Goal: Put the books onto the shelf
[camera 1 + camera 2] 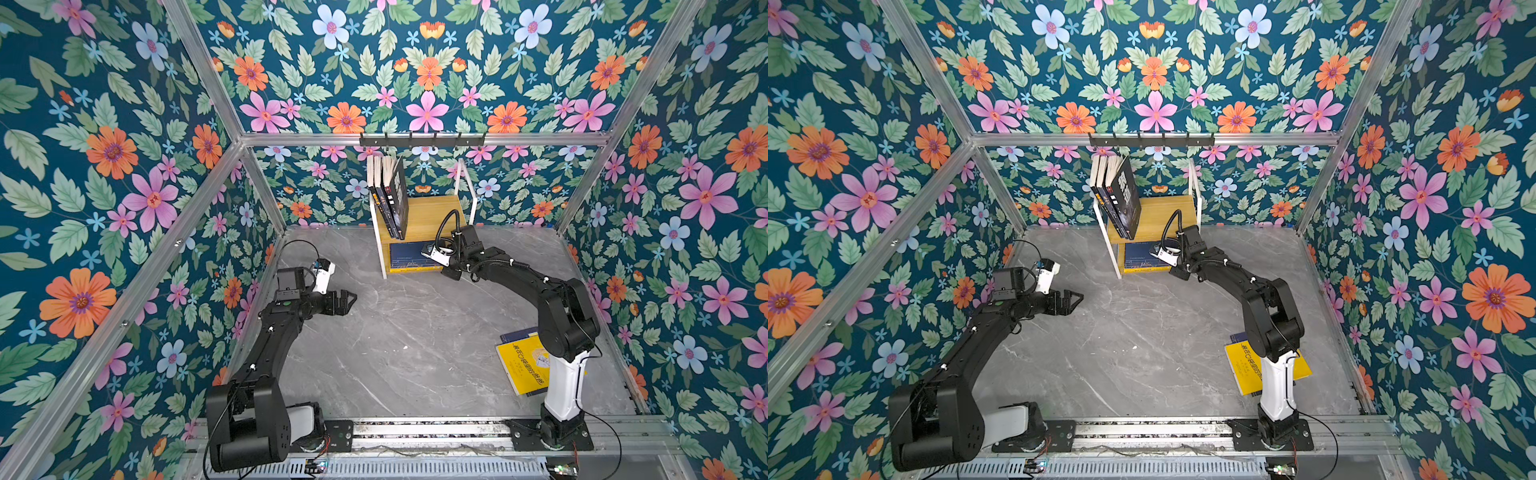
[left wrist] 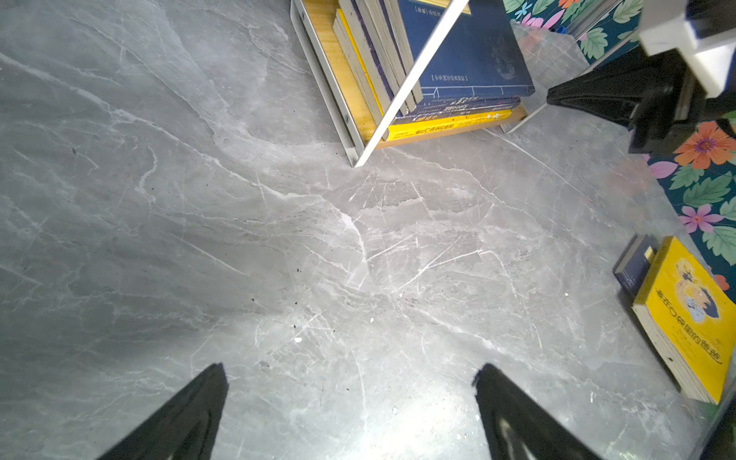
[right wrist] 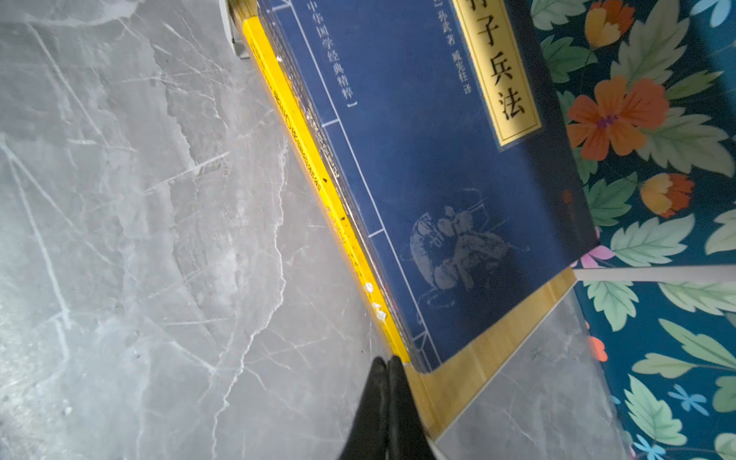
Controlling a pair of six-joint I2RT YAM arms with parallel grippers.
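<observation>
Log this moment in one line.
left gripper: open, empty | right gripper: shut, empty, at shelf, lower tier | yellow book: on table

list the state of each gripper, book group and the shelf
shelf: upright
upright books: standing on top tier, leaning
lower stack: flat on bottom tier, navy on top
yellow book: flat on a navy book on table
left gripper: open, empty
right gripper: shut, empty, tips at lower stack's corner
</observation>
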